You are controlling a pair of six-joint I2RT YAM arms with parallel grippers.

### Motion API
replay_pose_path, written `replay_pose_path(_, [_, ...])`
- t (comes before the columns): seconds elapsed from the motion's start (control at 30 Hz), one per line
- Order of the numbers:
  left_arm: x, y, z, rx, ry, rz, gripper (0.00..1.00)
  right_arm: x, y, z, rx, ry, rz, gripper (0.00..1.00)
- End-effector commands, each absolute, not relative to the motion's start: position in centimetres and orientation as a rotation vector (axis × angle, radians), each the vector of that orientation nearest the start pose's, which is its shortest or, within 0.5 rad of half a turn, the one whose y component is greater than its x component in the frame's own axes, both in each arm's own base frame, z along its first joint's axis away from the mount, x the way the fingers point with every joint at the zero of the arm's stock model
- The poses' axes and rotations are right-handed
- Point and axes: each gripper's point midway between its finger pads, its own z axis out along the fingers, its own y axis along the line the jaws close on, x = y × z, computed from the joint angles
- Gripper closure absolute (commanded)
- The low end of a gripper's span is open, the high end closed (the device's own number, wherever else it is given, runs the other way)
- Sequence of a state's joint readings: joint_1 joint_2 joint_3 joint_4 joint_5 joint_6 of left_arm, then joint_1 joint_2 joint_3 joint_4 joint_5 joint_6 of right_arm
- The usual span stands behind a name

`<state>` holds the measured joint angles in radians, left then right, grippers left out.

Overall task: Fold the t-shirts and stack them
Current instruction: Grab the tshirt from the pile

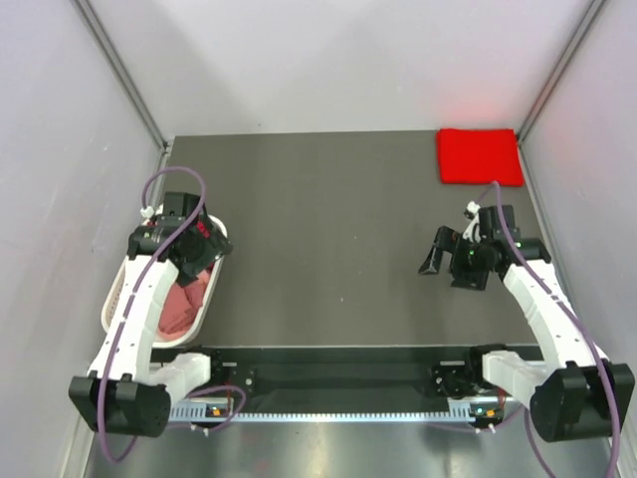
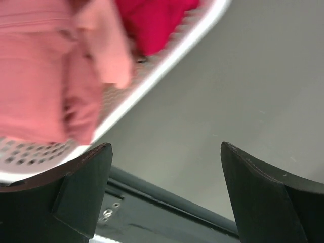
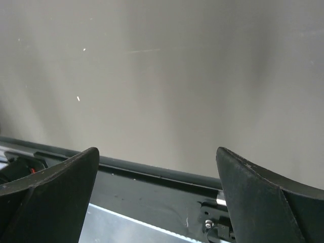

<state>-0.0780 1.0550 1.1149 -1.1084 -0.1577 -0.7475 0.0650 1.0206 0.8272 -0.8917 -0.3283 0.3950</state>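
Observation:
A folded bright red t-shirt (image 1: 480, 156) lies at the table's back right corner. A white slotted basket (image 1: 112, 299) at the left holds a crumpled salmon pink t-shirt (image 1: 181, 304) and a darker red one near its far end. In the left wrist view the salmon pink t-shirt (image 2: 40, 76) and the red t-shirt (image 2: 152, 20) lie inside the basket rim (image 2: 167, 61). My left gripper (image 1: 202, 251) hovers over the basket's far right edge, open and empty (image 2: 164, 167). My right gripper (image 1: 448, 264) is open and empty above bare table, below the folded shirt (image 3: 157, 172).
The dark table (image 1: 328, 229) is walled by pale panels on the left, back and right. The black rail of the arm bases (image 1: 338, 358) runs along the near edge and shows in both wrist views.

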Motion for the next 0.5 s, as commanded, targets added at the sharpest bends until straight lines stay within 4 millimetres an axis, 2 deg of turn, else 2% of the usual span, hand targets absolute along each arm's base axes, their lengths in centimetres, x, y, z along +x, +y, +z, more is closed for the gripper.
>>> replay_pose_path(0.0, [21.5, 1.7, 17.9, -1.050, 2.446, 0.185, 0.07, 21.5, 9.6, 13.7, 0.204, 2.666, 0.568, 0.00])
replay_pose_path(0.07, [21.5, 2.8, 18.0, -1.098, 2.436, 0.223, 0.07, 21.3, 11.4, 13.7, 0.126, 2.704, 0.618, 0.00])
replay_pose_path(0.1, [21.5, 4.0, 18.0, -1.170, 2.404, 0.223, 0.08, 21.1, 12.1, 13.7, 0.096, 2.718, 0.630, 0.00])
replay_pose_path(0.17, [21.9, 4.6, 18.0, -1.235, 2.369, 0.150, 0.08, 20.7, 14.1, 14.0, -0.013, 2.754, 0.648, 0.00])
replay_pose_path(0.2, [21.8, 5.8, 17.7, -1.314, 2.335, 0.146, 0.09, 20.5, 14.8, 14.1, -0.050, 2.765, 0.655, 0.00])
replay_pose_path(0.3, [22.3, 7.5, 16.6, -1.429, 2.297, 0.127, 0.09, 20.3, 16.6, 14.9, -0.179, 2.764, 0.648, 0.01])
replay_pose_path(0.33, [22.6, 8.0, 16.0, -1.460, 2.300, 0.141, 0.09, 20.4, 16.6, 15.0, -0.196, 2.762, 0.624, 0.00])
replay_pose_path(0.47, [24.5, 10.7, 16.0, -1.474, 2.228, 0.222, 0.12, 20.6, 16.0, 15.6, -0.268, 2.786, 0.542, 0.01])
